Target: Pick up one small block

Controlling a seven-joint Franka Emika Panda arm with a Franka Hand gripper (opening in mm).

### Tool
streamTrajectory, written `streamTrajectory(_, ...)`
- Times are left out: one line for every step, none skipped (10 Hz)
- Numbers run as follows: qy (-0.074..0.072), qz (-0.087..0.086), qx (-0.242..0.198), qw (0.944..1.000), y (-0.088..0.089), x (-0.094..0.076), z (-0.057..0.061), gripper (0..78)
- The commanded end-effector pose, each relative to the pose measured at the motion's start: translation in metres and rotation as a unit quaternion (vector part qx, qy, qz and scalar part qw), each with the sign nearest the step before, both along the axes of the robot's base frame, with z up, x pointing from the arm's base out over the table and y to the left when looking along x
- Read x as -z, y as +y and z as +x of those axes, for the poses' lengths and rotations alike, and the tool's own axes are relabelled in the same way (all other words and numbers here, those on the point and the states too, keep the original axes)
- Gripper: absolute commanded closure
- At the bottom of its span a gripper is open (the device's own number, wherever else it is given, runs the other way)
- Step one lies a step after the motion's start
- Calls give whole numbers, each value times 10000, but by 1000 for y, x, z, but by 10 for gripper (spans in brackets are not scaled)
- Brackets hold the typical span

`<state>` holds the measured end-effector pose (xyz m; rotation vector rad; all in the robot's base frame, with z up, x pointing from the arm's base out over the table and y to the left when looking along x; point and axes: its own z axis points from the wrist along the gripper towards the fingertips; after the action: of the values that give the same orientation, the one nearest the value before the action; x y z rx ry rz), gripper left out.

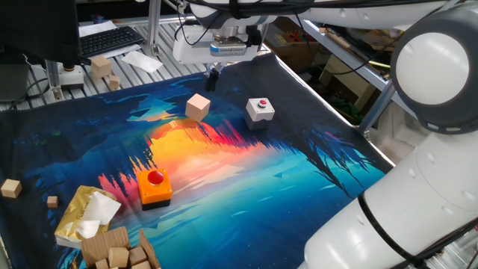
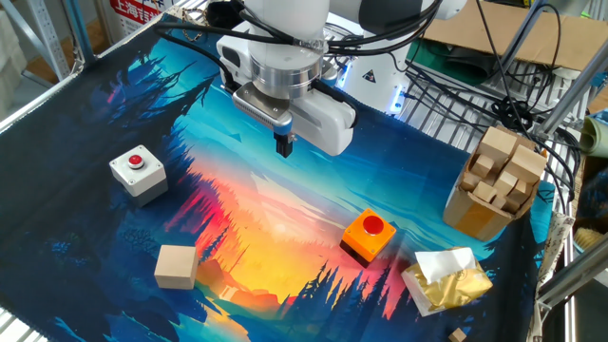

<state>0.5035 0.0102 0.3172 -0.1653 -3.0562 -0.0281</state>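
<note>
1. Jaws: closed, the dark fingers pressed together, nothing between them. Gripper (image 2: pixel 284 149) hangs above the mat, pointing down.
2. Block (image 2: pixel 176 266): plain tan cube, flat on the mat, untouched. In the other fixed view it lies at about 7 o'clock from the gripper, well apart. In one fixed view the block (image 1: pixel 198 107) sits at about 7 o'clock from the gripper (image 1: pixel 211 80), nearer than it seems in the other view.
3. White box (image 2: pixel 138 173): red button on top, on the mat at about 11 o'clock from the block in the other fixed view, apart from it. In one fixed view the white box (image 1: pixel 260 110) is at 3 o'clock from the block.
4. Orange box (image 2: pixel 369 235): red button on top, on the mat at about 3 o'clock from the block in the other fixed view, well apart.
5. Mat (image 2: pixel 285 209): printed sunset and forest, blue edges, orange centre; covers the table.
6. Packet (image 2: pixel 445 279): yellow and white, crumpled, at the mat's edge, about 4 o'clock from the orange box.
7. Carton (image 2: pixel 494 182): brown card, holding several wooden blocks, beside the packet.
8. Tiny cubes (image 1: pixel 11 188): two, seen in one fixed view at the mat's left edge, near the packet.
9. Keyboard (image 1: pixel 108 40): off the mat, top left in one fixed view.
</note>
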Motion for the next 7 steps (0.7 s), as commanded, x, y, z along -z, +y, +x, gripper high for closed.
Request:
streamTrajectory(-168,-119,94,9997,0,9,36,776)
streamTrajectory(-173,-122,95,9997,0,9,36,776)
streamTrajectory(-176,-123,80,9997,0,9,36,776)
streamTrajectory(-176,-123,76,9997,0,9,36,776)
streamTrajectory(-176,-122,64,9998,0,9,36,776)
streamTrajectory(-176,-122,61,9998,0,9,36,776)
streamTrajectory(-176,-122,66,9997,1,8,37,776)
